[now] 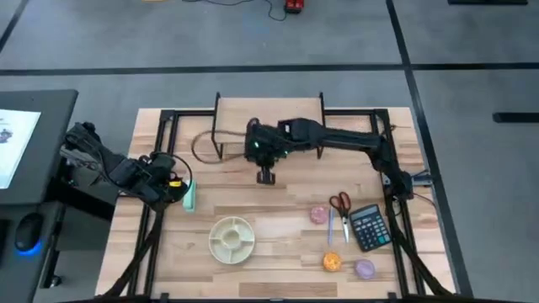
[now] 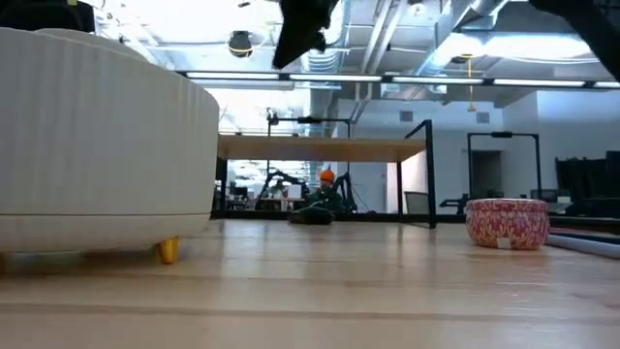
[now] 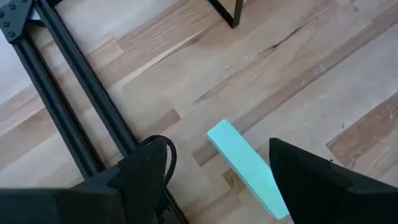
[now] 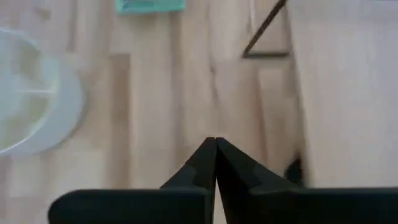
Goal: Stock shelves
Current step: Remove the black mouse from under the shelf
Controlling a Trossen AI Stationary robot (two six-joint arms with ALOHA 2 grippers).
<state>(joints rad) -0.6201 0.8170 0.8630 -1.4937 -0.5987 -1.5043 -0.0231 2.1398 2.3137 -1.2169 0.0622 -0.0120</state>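
The shelves (image 1: 268, 114), a low riser with a light-wood top on thin black legs, stand at the table's far middle; nothing shows on top. My right gripper (image 1: 266, 176) hangs shut and empty above the table just in front of the shelves; the right wrist view shows its tips (image 4: 215, 140) closed together. At the table's left edge my left gripper (image 1: 178, 189) is open. A mint-green block (image 3: 247, 169) lies flat on the tabletop between its fingers, nearer one finger (image 3: 311, 180) than the other (image 3: 140, 180).
A round divided cream plate (image 1: 232, 238) sits near the front middle. At the right front lie red-handled scissors (image 1: 339, 204), a calculator (image 1: 368, 227) and small pink (image 1: 318, 215), orange (image 1: 332, 262) and purple (image 1: 364, 268) round items. Black frame rails (image 3: 74, 118) run along the table's left side.
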